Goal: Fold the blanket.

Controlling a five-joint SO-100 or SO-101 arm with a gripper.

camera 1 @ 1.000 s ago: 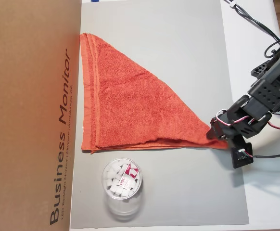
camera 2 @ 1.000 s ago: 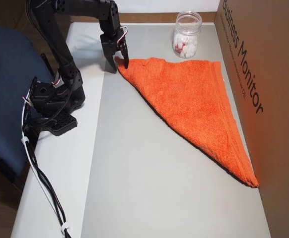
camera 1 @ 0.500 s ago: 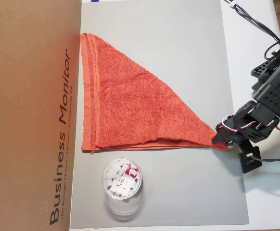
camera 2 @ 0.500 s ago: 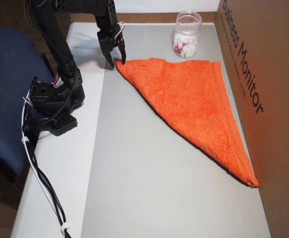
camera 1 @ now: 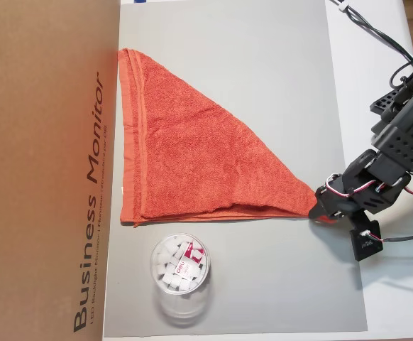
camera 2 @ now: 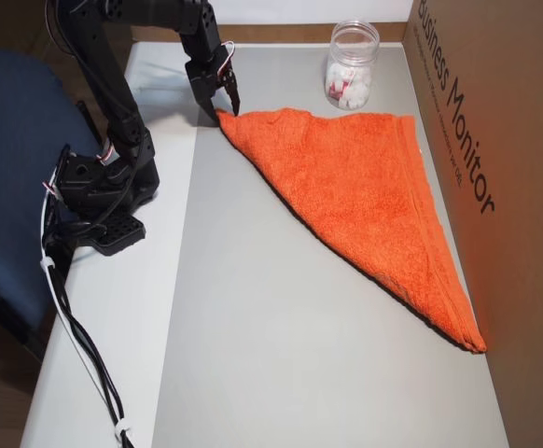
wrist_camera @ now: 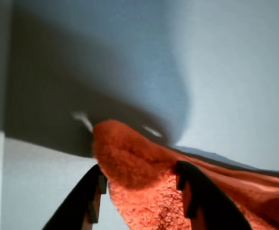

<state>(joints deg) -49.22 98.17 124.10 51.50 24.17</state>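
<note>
Closest to us, in the wrist view, we see the gripper (wrist_camera: pixel 142 191) with its two dark fingers (wrist_camera: pixel 92 191) set on either side of the pointed corner of the blanket (wrist_camera: pixel 134 167). The fabric bulges up between them. We judge they are pinching it, yet only the very tip.

Pulling back to the overhead views, we find the blanket (camera 1: pixel 185 163) lying as a triangle on the grey mat (camera 1: pixel 263 71). Its long hemmed edge runs beside the cardboard box (camera 1: pixel 43 170). The gripper (camera 1: pixel 318 212) meets the far tip at the mat's edge.

Beyond it, a clear plastic jar (camera 1: pixel 180 270) stands near the blanket's lower edge.

We think the shallow grip could slip once the cloth's weight drags. A low carry might also sweep fabric into the jar and tip it.
</note>
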